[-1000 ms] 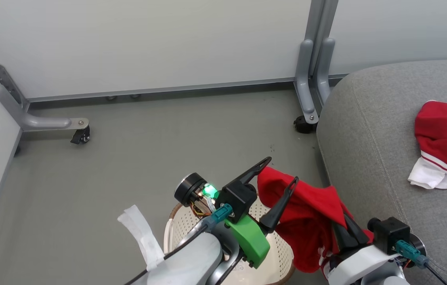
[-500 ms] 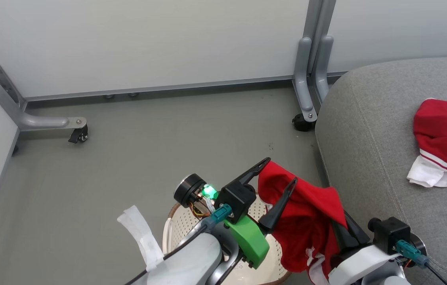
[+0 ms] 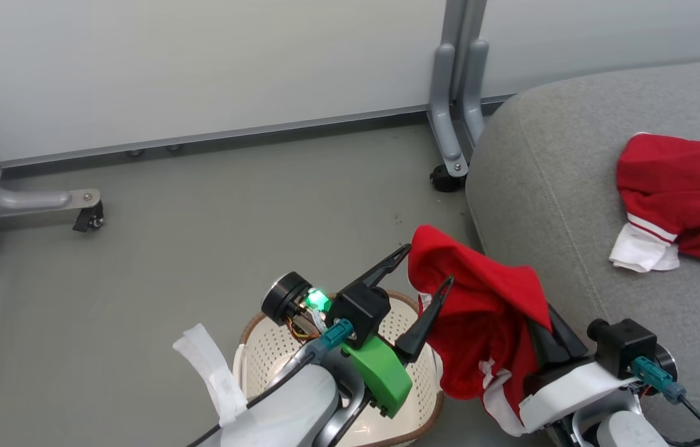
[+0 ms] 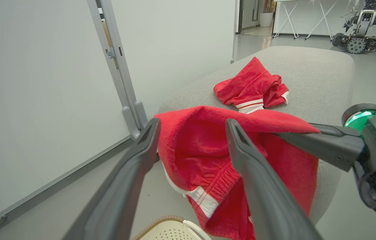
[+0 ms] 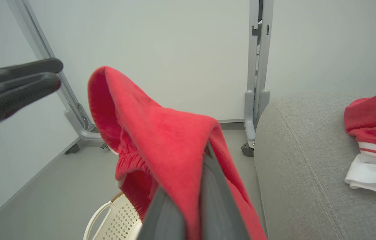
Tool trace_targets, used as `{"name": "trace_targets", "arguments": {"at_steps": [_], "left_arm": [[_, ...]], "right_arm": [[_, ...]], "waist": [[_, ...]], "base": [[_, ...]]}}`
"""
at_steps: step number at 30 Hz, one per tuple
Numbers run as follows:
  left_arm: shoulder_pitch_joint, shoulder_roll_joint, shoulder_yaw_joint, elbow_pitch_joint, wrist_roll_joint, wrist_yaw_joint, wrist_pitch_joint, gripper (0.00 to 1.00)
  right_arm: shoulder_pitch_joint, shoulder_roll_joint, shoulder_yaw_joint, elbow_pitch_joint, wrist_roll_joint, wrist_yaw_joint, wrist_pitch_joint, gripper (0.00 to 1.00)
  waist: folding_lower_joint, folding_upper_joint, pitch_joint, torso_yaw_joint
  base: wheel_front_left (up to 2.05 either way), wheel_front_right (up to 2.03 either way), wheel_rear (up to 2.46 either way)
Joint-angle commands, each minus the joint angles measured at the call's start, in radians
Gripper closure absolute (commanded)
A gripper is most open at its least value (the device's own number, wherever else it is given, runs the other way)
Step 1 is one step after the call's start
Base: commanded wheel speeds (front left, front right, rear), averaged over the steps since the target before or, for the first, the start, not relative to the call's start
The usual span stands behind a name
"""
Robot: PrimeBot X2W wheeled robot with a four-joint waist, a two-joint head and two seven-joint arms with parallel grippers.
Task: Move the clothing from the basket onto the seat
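Clothing aloft: one red garment [image 3: 486, 310] hangs clamped in the right gripper [image 3: 550, 326] above the basket [image 3: 266, 351], the grey seat [image 3: 548, 205] lying just to its right. The left gripper [image 3: 429, 264] gapes empty alongside; a second garment [image 3: 679, 180] rests on the seat.
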Motion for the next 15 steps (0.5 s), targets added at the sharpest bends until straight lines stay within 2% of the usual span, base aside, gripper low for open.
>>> {"name": "trace_targets", "arguments": {"at_steps": [1, 7, 15], "left_arm": [[-0.011, 0.011, 0.001, -0.003, 0.003, 0.004, -0.001, 0.00], [-0.026, 0.025, 0.003, -0.018, 0.006, 0.015, 0.004, 0.00], [-0.039, 0.040, -0.001, -0.015, 0.005, 0.011, 0.008, 0.00]], "right_arm": [[-0.013, -0.003, -0.009, -0.010, -0.009, -0.001, -0.003, 1.00], [-0.015, 0.005, -0.082, -0.061, -0.013, -0.001, -0.003, 1.00], [0.003, -0.008, -0.168, -0.106, -0.025, -0.001, -0.003, 1.00]], "waist": [[0.0000, 0.0000, 0.028, -0.064], [0.0000, 0.0000, 0.071, -0.215], [0.0000, 0.0000, 0.114, -0.365]], "base": [[0.00, 0.00, 0.00], [0.00, 0.00, 0.00], [0.00, 0.00, 0.00]]}}
